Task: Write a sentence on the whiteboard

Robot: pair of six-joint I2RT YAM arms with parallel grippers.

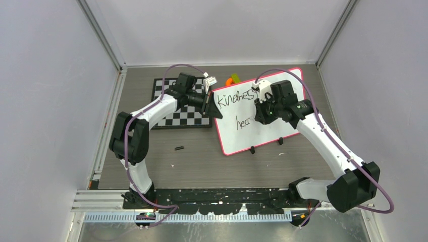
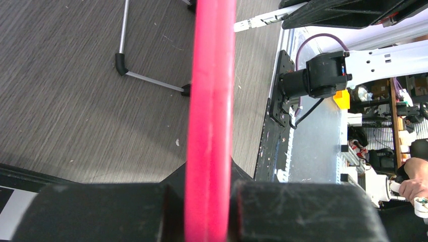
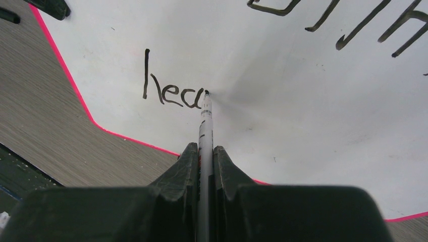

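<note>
The whiteboard [image 1: 282, 128], white with a pink-red frame, stands tilted at centre right. On it the sentence [image 1: 236, 98] reads "kindnes" on the upper line and "hea" [image 1: 244, 122] on the lower one; my right arm hides the rest. My left gripper [image 1: 212, 107] is shut on the board's left frame edge [image 2: 210, 101]. My right gripper [image 1: 262, 113] is shut on a white marker [image 3: 205, 131]. The marker's black tip touches the board just after the letters "hea" [image 3: 171, 85].
A black-and-white checkerboard [image 1: 174, 113] lies behind my left arm. An orange and green object [image 1: 232, 79] sits behind the board's top edge. A small black piece [image 1: 178, 148] lies on the table left of the board. Two black clips [image 1: 266, 145] sit on the board's near edge.
</note>
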